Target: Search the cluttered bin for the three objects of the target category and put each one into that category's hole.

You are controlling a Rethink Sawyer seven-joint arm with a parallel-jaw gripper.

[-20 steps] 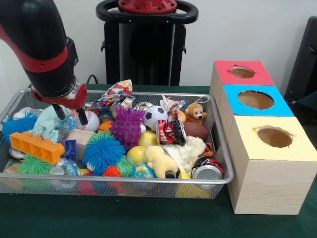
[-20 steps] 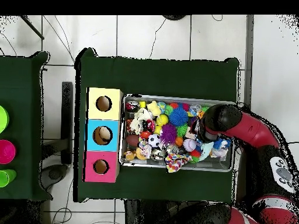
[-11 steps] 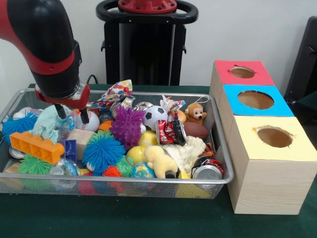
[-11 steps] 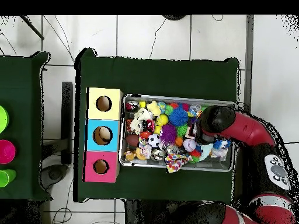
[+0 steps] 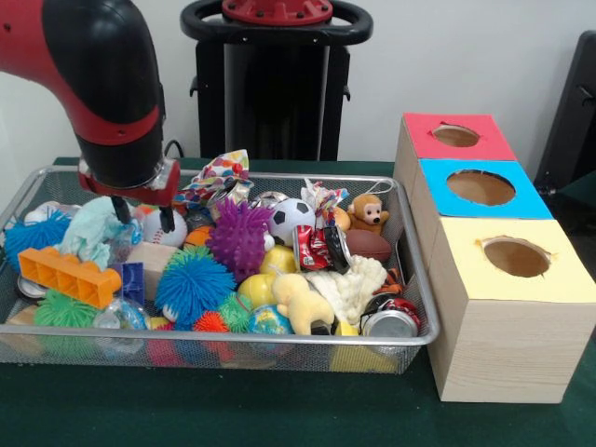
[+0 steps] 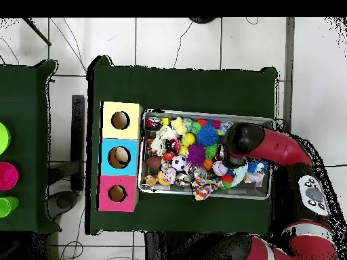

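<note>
i've got the gripper (image 5: 142, 213) hanging over the left end of the wire bin (image 5: 414, 279) in the front view, fingers spread apart with nothing between them. behind the right fingertip sits a baseball (image 5: 154, 230), white with red stitching, and the left finger is off to its left; i can't tell if the right one actually touches it. just to the left of the gripper there's a pale teal plush thing (image 5: 90, 230), and below that, nearer the camera, an orange toy brick (image 5: 69, 275). to the right of the gripper is a purple spiky ball (image 5: 239, 236), with a blue spiky ball (image 5: 193, 283) in front of it. further right, a small soccer ball (image 5: 290, 219), a crushed red can (image 5: 321, 248), a brown football (image 5: 369, 245) and a little monkey plush (image 5: 369, 212). well off to the right, outside the bin, stands the row of boxes: yellow box (image 5: 549, 279), blue box (image 5: 438, 191), red box (image 5: 419, 140), each with a round hole on top. from overhead the arm (image 6: 271, 145) covers that end of the bin.
</note>
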